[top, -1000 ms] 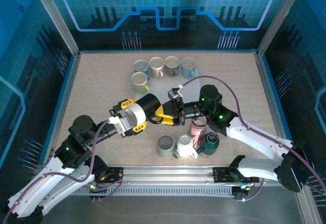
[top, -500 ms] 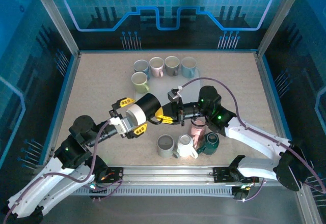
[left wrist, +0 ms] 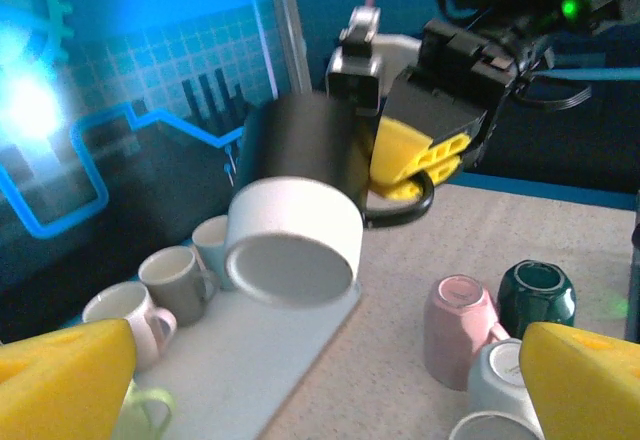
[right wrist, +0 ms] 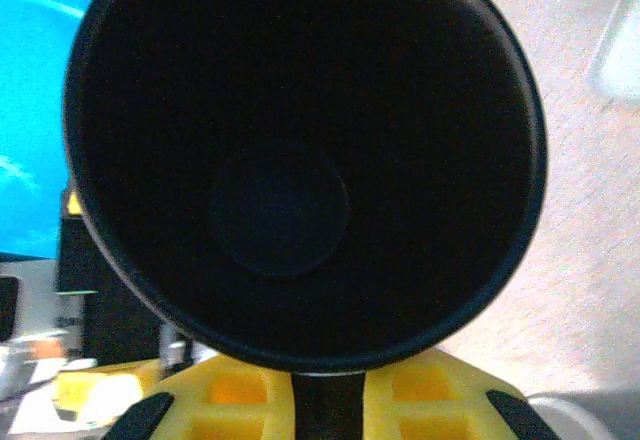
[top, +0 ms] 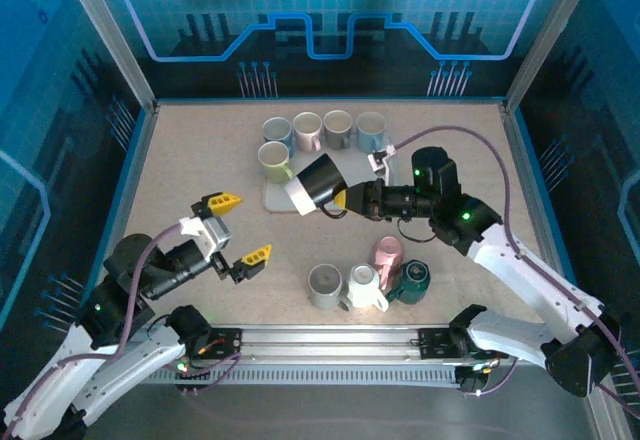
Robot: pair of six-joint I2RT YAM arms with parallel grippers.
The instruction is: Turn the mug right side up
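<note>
the left gripper (top: 240,228) has released the black ceramic mug with white base (top: 322,182) and drawn back from the grey mat (top: 276,200), jaws spread. the right gripper (top: 345,200), jaws pinching the mug, now carries it alone, tilted above the mat. handover is complete; uprighting remains.

The table (top: 180,160) lies bare down its left side and at its far right; the back row of mugs (top: 338,130) blocks the far middle. The black-and-white mug (top: 318,182), gripped by the right gripper (top: 339,199), hangs over the grey mat (top: 278,200); a cluster of mugs (top: 365,282) crowds the near centre.
</note>
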